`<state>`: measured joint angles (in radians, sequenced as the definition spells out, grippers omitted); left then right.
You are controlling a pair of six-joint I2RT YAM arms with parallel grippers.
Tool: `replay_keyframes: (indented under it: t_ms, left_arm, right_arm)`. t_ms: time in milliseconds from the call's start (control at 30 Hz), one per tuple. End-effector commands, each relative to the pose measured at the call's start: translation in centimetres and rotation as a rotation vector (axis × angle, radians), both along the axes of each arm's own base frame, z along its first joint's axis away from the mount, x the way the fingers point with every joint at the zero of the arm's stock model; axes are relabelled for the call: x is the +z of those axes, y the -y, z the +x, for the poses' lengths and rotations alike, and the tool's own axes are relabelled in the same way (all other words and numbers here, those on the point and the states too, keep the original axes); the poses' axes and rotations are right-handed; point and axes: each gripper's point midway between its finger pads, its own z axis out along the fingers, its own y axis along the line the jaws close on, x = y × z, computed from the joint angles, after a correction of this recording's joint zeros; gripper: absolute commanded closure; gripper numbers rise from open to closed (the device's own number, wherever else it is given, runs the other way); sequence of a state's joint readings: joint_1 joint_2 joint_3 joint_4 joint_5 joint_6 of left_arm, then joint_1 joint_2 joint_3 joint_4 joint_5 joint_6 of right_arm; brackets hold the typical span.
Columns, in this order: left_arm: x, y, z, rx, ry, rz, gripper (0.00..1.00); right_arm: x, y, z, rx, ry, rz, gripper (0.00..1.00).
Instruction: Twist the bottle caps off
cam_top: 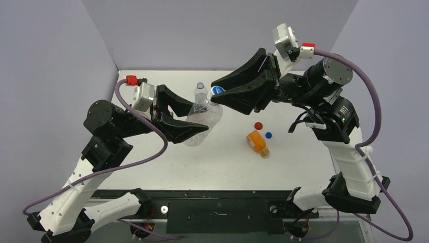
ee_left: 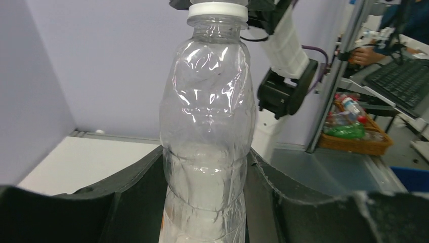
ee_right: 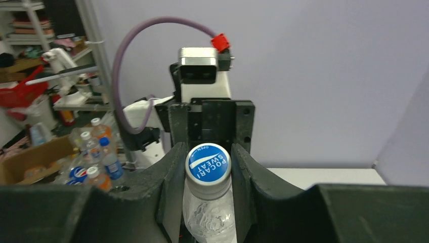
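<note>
My left gripper is shut on the body of a clear unlabelled bottle and holds it above the table, tilted with its neck toward the right arm. In the left wrist view the bottle stands between my fingers. Its cap is white with a blue top. My right gripper is shut on that cap, one finger on each side. A red cap and a blue cap lie loose on the table. The squat orange bottle lies on its side beside them.
Another clear bottle stands upright just behind the held one, partly hidden by it. The white table is walled at the back and both sides. No bottle with a reddish label is on the table.
</note>
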<state>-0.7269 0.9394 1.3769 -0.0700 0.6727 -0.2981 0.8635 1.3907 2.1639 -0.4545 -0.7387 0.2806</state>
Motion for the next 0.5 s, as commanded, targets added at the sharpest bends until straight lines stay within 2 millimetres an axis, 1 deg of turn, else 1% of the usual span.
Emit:
replay_keyframes:
  t_ms: [0, 100, 267, 300, 333, 367, 400, 433, 467]
  left_arm:
    - [0.2, -0.3, -5.3, -0.269, 0.011, 0.047, 1.0]
    - [0.3, -0.3, -5.3, -0.273, 0.014, 0.046, 1.0]
    - [0.3, -0.3, -5.0, -0.259, 0.029, 0.045, 1.0]
    - [0.3, -0.2, -4.7, -0.245, 0.039, 0.044, 1.0]
    - [0.4, -0.2, -4.1, -0.211, 0.042, 0.035, 1.0]
    - [0.2, -0.1, -3.4, -0.178, 0.064, 0.036, 1.0]
    - [0.3, -0.2, -2.3, -0.111, 0.069, 0.023, 1.0]
    - [0.1, -0.1, -1.3, -0.063, 0.096, 0.027, 1.0]
    - [0.3, -0.3, 0.2, 0.024, 0.101, 0.013, 1.0]
  right_arm:
    - [3.1, 2.6, -5.2, 0.257, 0.141, 0.127, 1.0]
    - [3.1, 3.0, -5.8, 0.292, 0.163, 0.153, 1.0]
    - [2.6, 2.7, -5.2, 0.269, 0.15, 0.129, 1.0]
    - [2.6, 2.5, -4.1, 0.207, 0.134, 0.126, 0.82]
    - [2.8, 2.7, -3.4, 0.148, 0.124, 0.134, 0.69]
    - [2.9, 2.8, -1.3, 0.024, 0.094, 0.145, 0.43]
    - [3.1, 3.2, -0.7, -0.034, 0.078, 0.156, 0.32]
    - [3.8, 3.8, 1.2, -0.149, 0.045, 0.192, 0.23]
    - [4.0, 4.2, 1.5, -0.192, 0.025, 0.204, 0.22]
